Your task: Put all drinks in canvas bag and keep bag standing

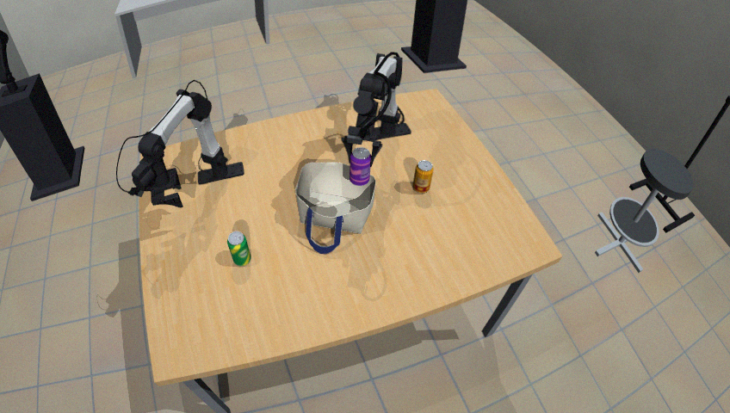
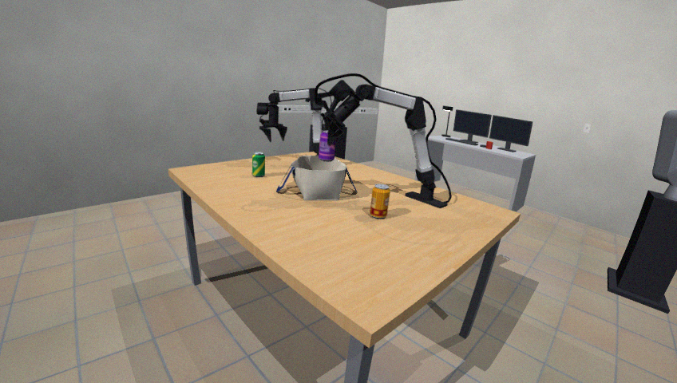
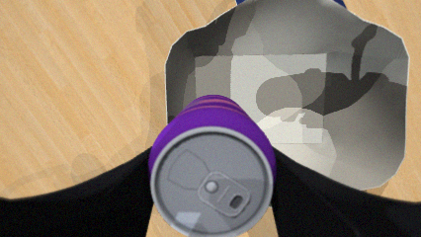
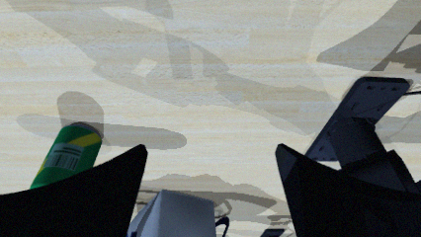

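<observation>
Left hand [image 1: 362, 153] [image 2: 327, 137] [image 3: 212, 183] closed; right hand [image 1: 166, 196] [image 2: 276, 137] [image 4: 211, 148] wide open

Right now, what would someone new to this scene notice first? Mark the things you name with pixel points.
Probably the purple can [image 1: 360, 168] [image 2: 326, 146] [image 3: 212, 180], held in the left gripper [image 1: 362, 149] [image 2: 326, 133] [image 3: 212, 146] above the pale bag [image 1: 331, 222] [image 2: 320, 182] [image 3: 371, 163] in the middle of the table [image 1: 435, 306] [image 2: 332, 266]. Next, the green can [image 1: 238, 249] [image 2: 258, 164] [image 4: 69, 155] and orange can [image 1: 423, 176] [image 2: 379, 201], standing upright on opposite sides of the bag.
</observation>
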